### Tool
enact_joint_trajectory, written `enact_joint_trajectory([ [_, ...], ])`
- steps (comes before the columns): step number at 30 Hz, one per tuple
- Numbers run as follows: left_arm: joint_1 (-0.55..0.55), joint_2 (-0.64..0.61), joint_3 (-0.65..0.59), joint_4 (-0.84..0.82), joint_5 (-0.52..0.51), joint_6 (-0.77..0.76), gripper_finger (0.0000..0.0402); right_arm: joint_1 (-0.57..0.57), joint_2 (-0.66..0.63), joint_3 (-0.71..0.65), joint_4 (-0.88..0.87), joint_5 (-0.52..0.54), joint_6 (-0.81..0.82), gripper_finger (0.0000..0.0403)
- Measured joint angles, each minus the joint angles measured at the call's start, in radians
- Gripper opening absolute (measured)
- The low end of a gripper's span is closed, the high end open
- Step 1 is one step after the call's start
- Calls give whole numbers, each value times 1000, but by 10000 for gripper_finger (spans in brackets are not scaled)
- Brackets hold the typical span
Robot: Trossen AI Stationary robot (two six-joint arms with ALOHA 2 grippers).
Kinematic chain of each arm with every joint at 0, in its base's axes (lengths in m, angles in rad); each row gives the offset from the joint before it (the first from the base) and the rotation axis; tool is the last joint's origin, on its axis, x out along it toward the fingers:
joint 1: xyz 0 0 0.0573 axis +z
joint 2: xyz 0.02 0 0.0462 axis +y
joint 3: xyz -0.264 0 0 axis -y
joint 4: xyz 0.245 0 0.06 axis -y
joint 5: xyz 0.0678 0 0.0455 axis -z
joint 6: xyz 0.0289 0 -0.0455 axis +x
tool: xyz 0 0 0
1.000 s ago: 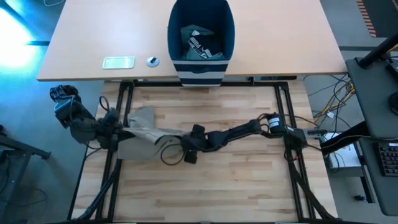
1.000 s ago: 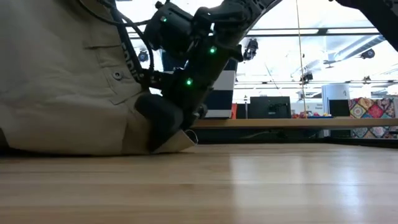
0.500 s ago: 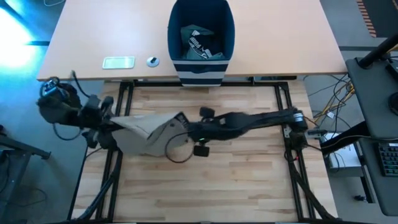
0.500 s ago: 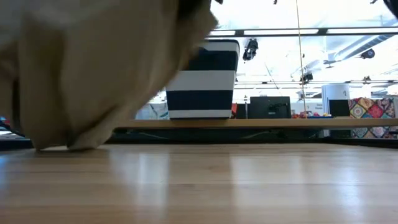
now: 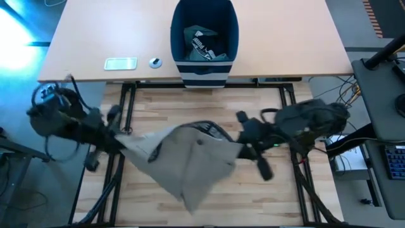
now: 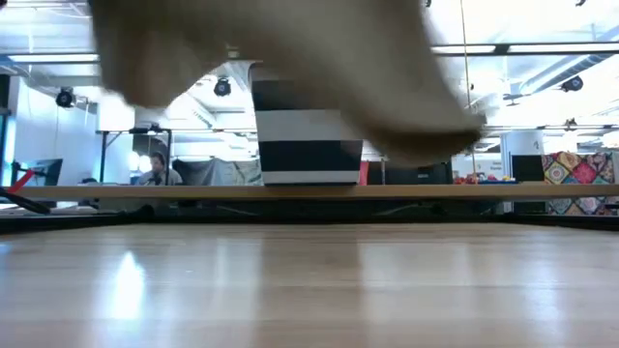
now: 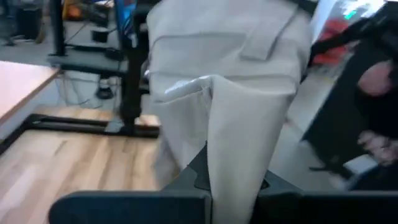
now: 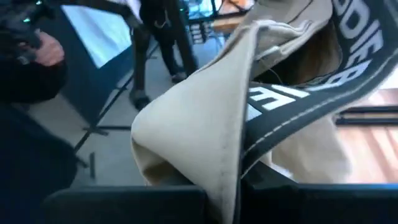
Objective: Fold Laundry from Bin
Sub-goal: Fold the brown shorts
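Your bin (image 5: 204, 38) at 12 o'clock holds navy laundry (image 5: 201, 42) with white lettering. The beige garment (image 5: 190, 155) now hangs lifted off the table (image 5: 266, 196), spread between both arms: left gripper (image 5: 119, 143) at 9 and right gripper (image 5: 240, 151) at 3, each clenched on it.

- One beige garment (image 5: 190, 155), lifted off the table
- One striped navy bin (image 5: 204, 39), with clothes inside
- Two robot arms
- One small white flat device (image 5: 120, 63)
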Motion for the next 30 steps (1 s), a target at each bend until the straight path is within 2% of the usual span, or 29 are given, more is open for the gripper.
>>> enact_joint_trajectory([
  [2,18,35,4,-76,-110,-45,0,10,-12,0,-122,109,8,10],
  [4,82,53,-12,-211,-214,-176,0,2,-5,-2,-282,294,50,10],
  [6,183,62,-62,-364,-235,-373,0,-34,22,-13,-450,451,112,9],
  [8,282,69,-153,-431,-207,-510,0,-79,58,-47,-576,515,175,9],
  [10,361,68,-272,-378,-141,-544,0,-135,81,-130,-560,508,175,10],
  [14,513,71,-514,-119,16,-490,4,-223,113,-343,-411,484,95,19],
  [17,633,91,-661,11,153,-487,24,-289,159,-500,-343,483,70,35],
  [19,697,103,-716,28,209,-485,45,-325,189,-582,-335,483,79,50],
  [23,784,89,-722,-51,268,-426,102,-375,202,-688,-367,477,128,94],
  [27,803,49,-611,-272,229,-400,162,-383,165,-742,-425,484,186,146],
  [30,791,27,-520,-439,221,-454,199,-370,99,-766,-459,487,251,181],
])
